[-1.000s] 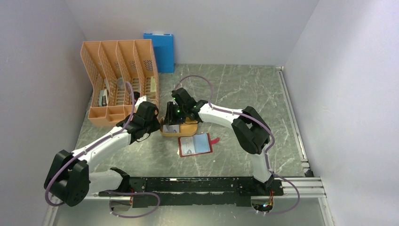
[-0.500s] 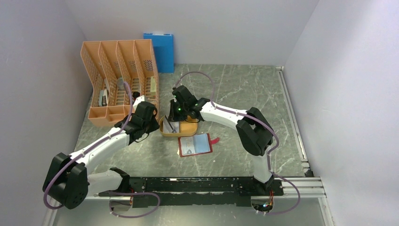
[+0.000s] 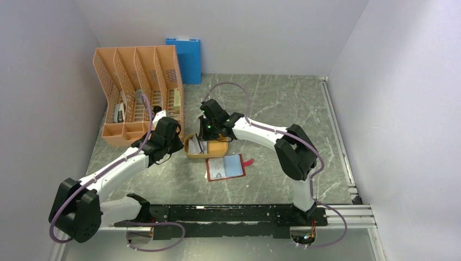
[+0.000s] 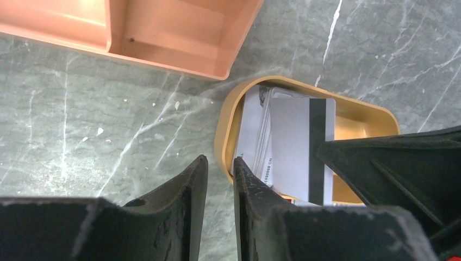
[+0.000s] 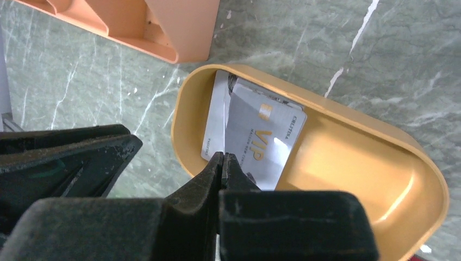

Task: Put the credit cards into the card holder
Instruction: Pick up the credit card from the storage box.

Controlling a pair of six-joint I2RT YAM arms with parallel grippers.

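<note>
Several pale credit cards lean in the left end of an orange oval tray. My right gripper reaches into the tray and is shut on the edge of one card, seen edge-on beside a grey VIP card. From the left wrist that held card shows a black stripe. My left gripper hovers partly open just left of the tray's left rim. The card holder lies open in front of the tray, red border with pale pockets up.
An orange file rack stands at the back left, its base close behind the tray. A blue folder leans on the back wall. A metal rail runs along the table's right edge.
The right gripper has closed from partly open onto a card in the tray. The left gripper has stayed at the tray's rim.
</note>
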